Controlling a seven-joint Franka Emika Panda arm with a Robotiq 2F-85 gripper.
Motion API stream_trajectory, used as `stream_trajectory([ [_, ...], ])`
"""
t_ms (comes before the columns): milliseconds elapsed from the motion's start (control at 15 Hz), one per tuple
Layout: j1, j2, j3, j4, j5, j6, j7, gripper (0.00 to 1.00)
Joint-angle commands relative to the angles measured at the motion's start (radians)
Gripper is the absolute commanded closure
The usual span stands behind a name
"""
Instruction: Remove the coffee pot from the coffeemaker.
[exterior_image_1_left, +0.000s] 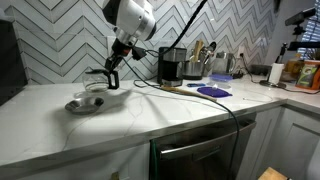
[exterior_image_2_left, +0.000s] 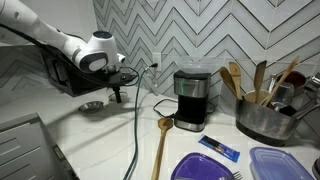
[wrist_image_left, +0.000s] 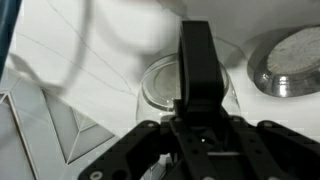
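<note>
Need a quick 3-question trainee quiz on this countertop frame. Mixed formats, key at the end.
1. True or false: the coffee pot is seated in the coffeemaker.
2. Which thing lies nearest the coffee pot? A) metal bowl B) coffeemaker C) wooden spoon
3. Fill in: the wooden spoon's head rests on the counter next to the ____.
Key: 1 false, the coffee pot is held in the gripper, well away from the coffeemaker. 2 A. 3 coffeemaker.
</note>
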Motion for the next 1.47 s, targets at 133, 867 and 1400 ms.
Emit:
stream_trajectory([
  [133,-0.050,0.054,0.039,0.060,-0.003,-0.076,-0.037,0.93],
  [867,-0.080,0.090,0.061,0.095,-0.001,-0.130,-0.090,0.45],
  [1400,-0.054,0.032,0.007,0.069,-0.099,-0.153,0.083,0.00],
])
